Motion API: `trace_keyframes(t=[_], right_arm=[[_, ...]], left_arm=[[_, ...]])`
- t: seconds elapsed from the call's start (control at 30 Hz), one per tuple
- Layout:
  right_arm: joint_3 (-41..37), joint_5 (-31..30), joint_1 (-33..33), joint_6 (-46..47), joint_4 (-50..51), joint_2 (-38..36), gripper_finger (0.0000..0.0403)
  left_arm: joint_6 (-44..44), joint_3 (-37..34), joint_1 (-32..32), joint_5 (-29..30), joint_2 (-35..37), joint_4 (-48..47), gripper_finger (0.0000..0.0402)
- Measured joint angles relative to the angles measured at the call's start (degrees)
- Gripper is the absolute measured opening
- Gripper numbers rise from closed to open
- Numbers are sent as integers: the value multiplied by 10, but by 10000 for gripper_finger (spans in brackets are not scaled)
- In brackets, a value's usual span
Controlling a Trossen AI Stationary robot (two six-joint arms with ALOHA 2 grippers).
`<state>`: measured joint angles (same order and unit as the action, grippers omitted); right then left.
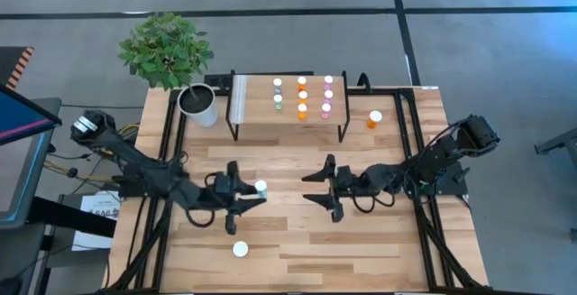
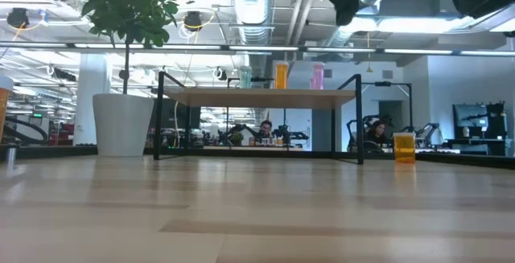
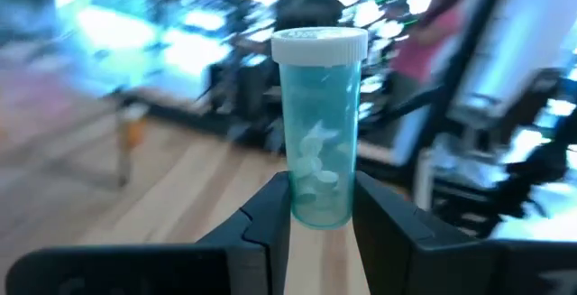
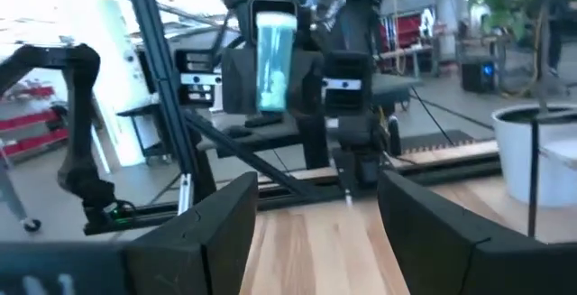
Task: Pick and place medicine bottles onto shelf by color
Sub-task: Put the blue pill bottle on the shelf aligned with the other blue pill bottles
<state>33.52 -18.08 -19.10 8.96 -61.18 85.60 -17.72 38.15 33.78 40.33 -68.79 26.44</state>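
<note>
Left wrist view: both dark fingers [image 3: 270, 214] pinched on the lower sides of a teal bottle [image 3: 317, 133], kept upright with white cap on top, probably so it can be stood straight down on the shelf [image 1: 288, 96]. High view: left gripper [image 1: 248, 194] at left of centre with that bottle's cap at its tip, lifted off the tabletop [image 1: 297, 241] judging by the right wrist view. Right gripper [image 1: 325, 189] facing it at centre, fingers spread wide with nothing between them, apparently moving in to take the bottle. Shelf at upper centre already carrying rows of bottles sorted by colour, teal column on its left side, likely the destination. One orange bottle [image 1: 374, 118] right of the shelf, a white-capped bottle [image 1: 241, 249] at lower left, both yet to be sorted. White plant pot [image 1: 198, 104] just left of the shelf, close to the teal column and worth avoiding on approach.
</note>
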Motion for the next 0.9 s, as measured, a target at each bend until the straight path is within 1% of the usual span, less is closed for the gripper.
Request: trace_keyframes(t=[0.1, 0.17, 0.37, 0.47, 0.6, 0.77, 0.9], right_arm=[[0, 6, -7, -18, -31, 1, 255], [0, 12, -10, -28, -58, 0, 255], [1, 3, -9, -17, -52, 1, 255], [16, 2, -6, -15, -31, 6, 255], [53, 1, -2, -18, -22, 45, 255], [94, 2, 10, -14, -19, 105, 255], [110, 2, 13, -5, -23, 124, 255]], left_arm=[[53, 0, -36, -80, -20, 68, 87], [61, 0, -60, -112, -35, 85, 87], [62, 8, -113, -181, -93, 120, 87], [75, 25, -122, -190, -116, 120, 87], [99, 45, -130, -191, -136, 118, 87], [108, 56, -132, -189, -138, 92, 87], [100, 57, -132, -192, -138, 67, 87]])
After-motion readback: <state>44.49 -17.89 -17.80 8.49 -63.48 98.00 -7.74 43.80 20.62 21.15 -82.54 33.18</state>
